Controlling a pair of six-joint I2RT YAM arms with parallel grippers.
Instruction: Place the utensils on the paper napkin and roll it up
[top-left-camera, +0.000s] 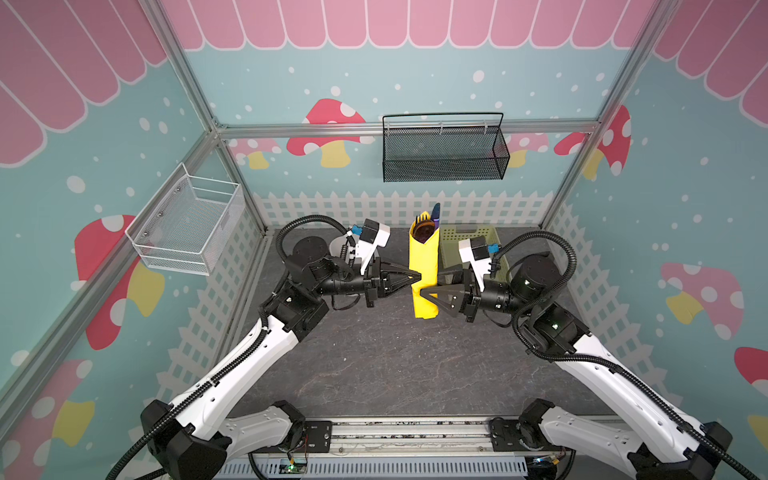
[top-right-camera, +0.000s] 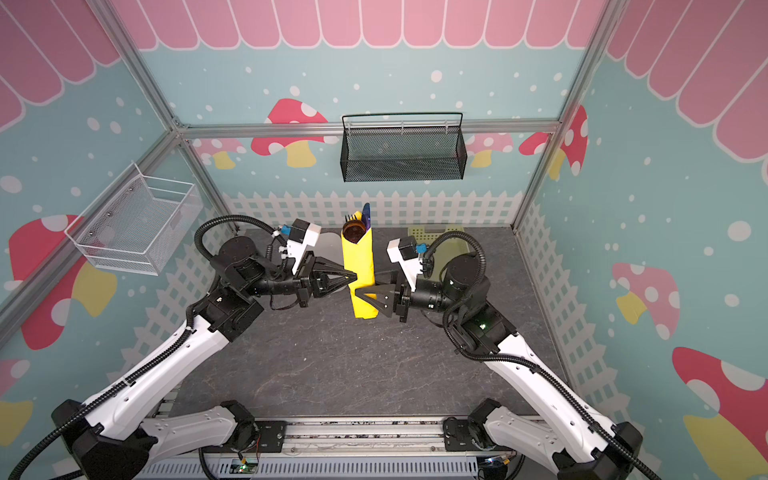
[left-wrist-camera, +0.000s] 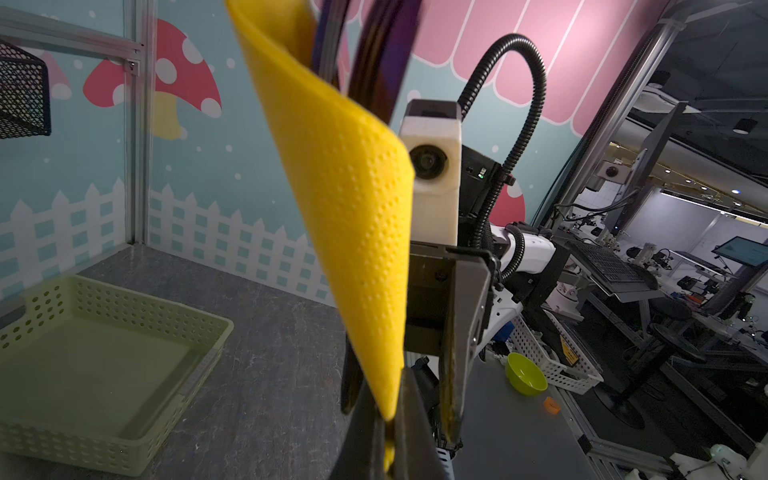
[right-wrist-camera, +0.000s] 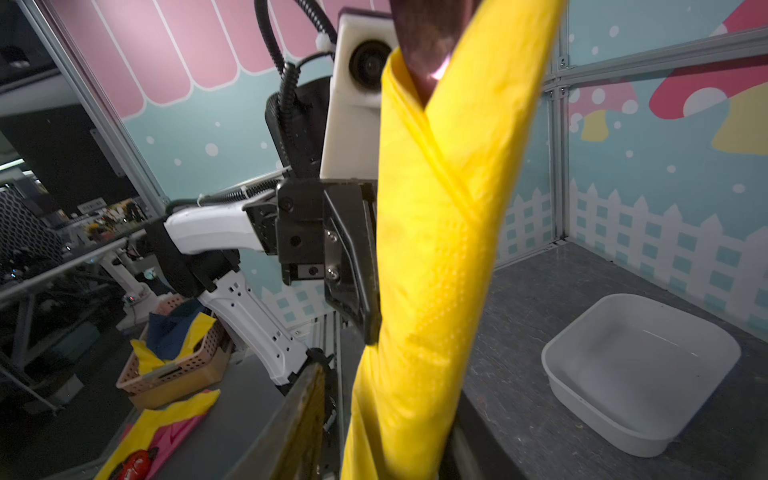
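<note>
**Light, soft roll held clear of the table by one pinch**

On the left, the left gripper had its jaws clamped together on the left edge of the paper napkin. The left wrist view showed the fingertips biting mostly paper.

In the middle, the napkin was a narrow yellow roll standing nearly upright above the table. The utensils poked out of its upper end.

We judged the bundle light but awkward. The paper was soft, easily crushed and free to unfurl along its diagonal overlap. The plastic inside was stiff and slick, so it could slide out of the lower end.

The best hold seemed to be across the roll's middle, over that overlap, pressing paper onto the handles rather than nipping a loose edge.

To the right, the right gripper had its jaws apart. One finger stood in front of the roll's lower half and one behind, not squeezing it as far as we could see.

Further right, the green basket sat behind that arm.
</note>
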